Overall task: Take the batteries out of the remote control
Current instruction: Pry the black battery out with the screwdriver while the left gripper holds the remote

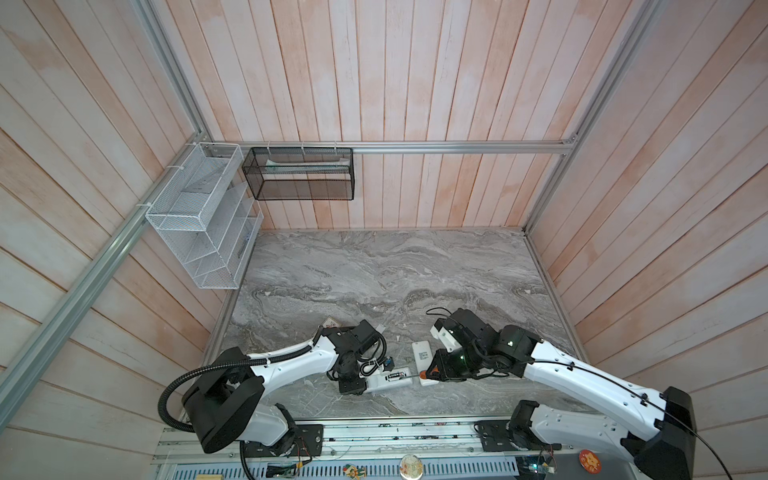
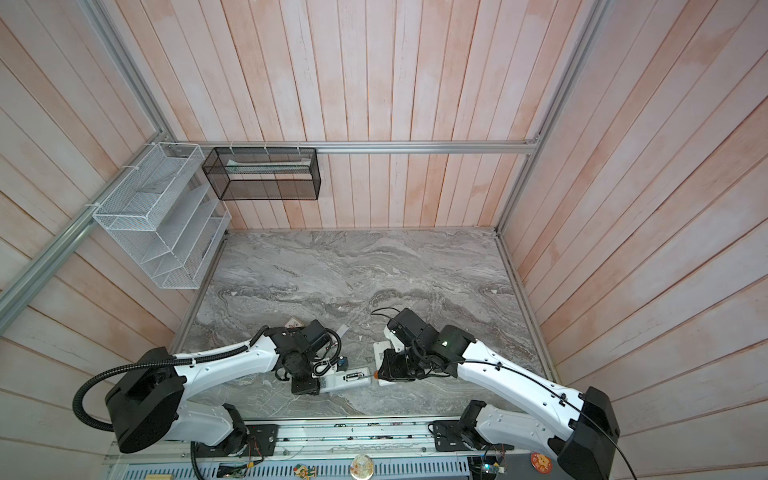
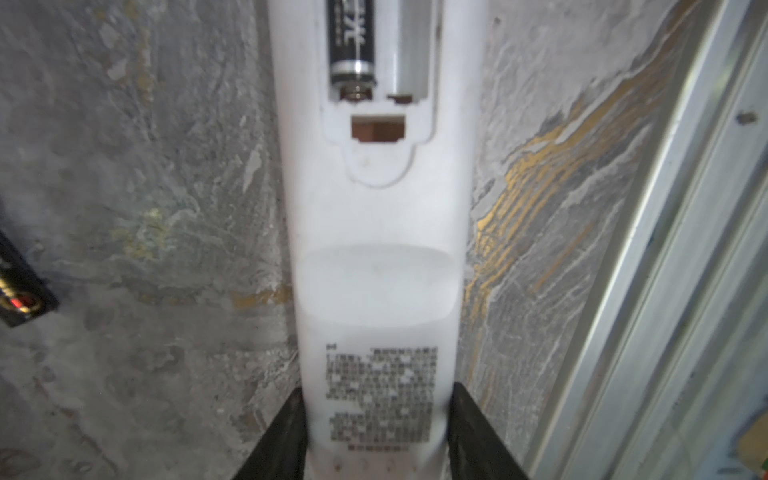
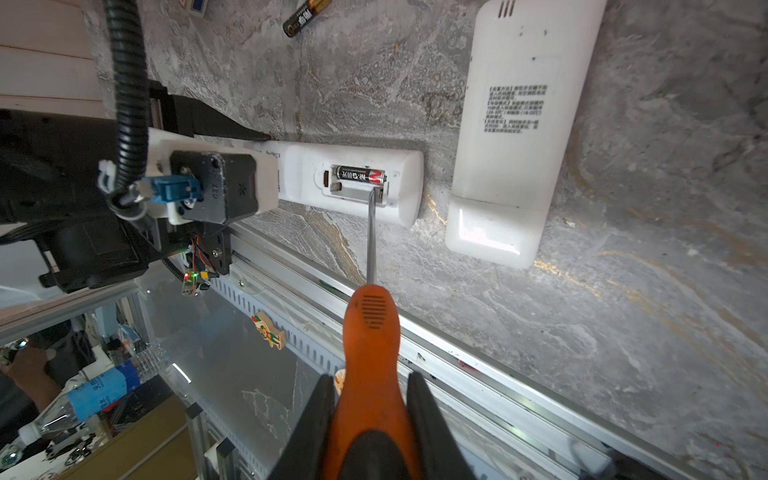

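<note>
Left gripper (image 3: 374,419) clamped on slim white plastic remote control (image 3: 376,257). Right gripper (image 4: 370,399) clenched on orange-handled steel screwdriver (image 4: 372,328). Its tip, ahead of right fingers (image 4: 424,415), sits in the open compartment beside a black cylindrical battery (image 4: 360,174). Another black battery (image 4: 302,18) lies loose, off beside left fingers (image 3: 282,436).

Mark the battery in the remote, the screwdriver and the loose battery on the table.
battery in the remote (image 4: 359,175), right wrist view, middle of its black body.
screwdriver (image 4: 372,328), right wrist view, orange handle.
loose battery (image 4: 302,17), right wrist view, its black middle.
</note>
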